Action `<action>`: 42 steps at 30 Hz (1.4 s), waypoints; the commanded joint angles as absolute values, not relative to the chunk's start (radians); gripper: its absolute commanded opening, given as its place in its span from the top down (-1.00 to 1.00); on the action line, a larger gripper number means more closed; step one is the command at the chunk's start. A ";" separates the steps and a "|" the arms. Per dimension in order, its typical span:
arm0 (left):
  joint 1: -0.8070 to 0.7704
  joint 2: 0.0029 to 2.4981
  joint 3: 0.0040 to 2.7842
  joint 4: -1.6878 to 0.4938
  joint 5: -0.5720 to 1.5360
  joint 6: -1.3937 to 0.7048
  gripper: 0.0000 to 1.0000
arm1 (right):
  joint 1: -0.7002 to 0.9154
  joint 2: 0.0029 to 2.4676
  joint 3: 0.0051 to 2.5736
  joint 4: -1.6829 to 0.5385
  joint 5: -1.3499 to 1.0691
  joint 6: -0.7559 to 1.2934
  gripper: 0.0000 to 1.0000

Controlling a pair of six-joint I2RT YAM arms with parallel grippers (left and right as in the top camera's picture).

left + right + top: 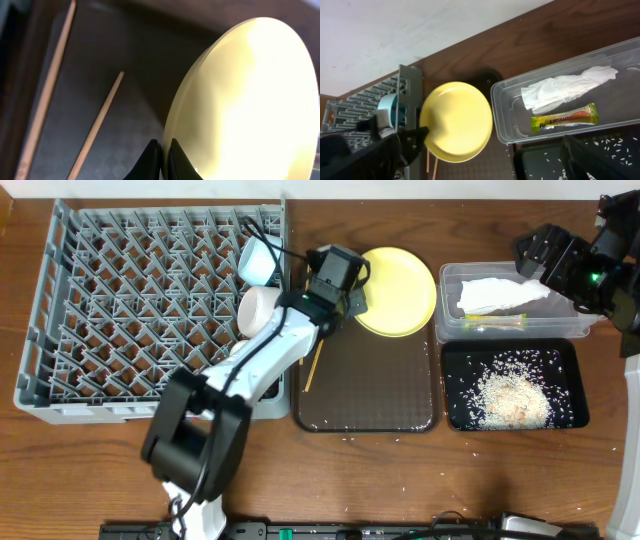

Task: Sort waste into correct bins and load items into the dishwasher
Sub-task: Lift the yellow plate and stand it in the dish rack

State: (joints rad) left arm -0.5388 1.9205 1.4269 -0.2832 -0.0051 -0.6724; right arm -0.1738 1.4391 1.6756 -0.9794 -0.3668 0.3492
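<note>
Yellow plate (pixel 400 290) in left claw (pixel 164 146) (wrapper (pixel 565 118) txt illegible)

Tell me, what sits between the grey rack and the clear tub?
The yellow plate, pinched at its rim by the left gripper, seen overhead.

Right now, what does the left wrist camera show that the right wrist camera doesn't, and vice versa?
Only the left wrist view: a close look at the left fingers shut on the rim of the yellow plate. Only the right wrist view: the clear tub holding the napkin and snack wrapper, plus the dish rack corner. Both show the yellow plate.
</note>
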 commanded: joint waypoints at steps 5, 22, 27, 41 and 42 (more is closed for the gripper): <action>-0.521 1.849 1.426 -0.302 -0.003 -0.635 0.85 | -0.183 1.440 1.686 -0.981 -0.371 0.355 -0.98; -0.201 1.562 1.426 -0.415 -0.143 -0.279 0.85 | -0.183 1.440 1.686 -0.981 -0.371 0.355 -0.99; -0.127 1.566 1.426 -0.414 -0.344 -0.132 0.85 | -0.183 1.440 1.686 -0.981 -0.371 0.355 -0.99; 0.038 1.582 1.426 -0.322 -0.443 0.062 0.85 | -0.183 1.440 1.686 -0.981 -0.371 0.355 -0.98; 0.043 1.587 1.426 -0.315 -0.443 0.072 0.85 | -0.183 1.440 1.686 -0.981 -0.371 0.355 -0.99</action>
State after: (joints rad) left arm 0.0288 1.5692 1.4242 -0.3298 -0.4194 0.0166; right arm -0.1738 1.4391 1.6756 -0.9794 -0.3668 0.3492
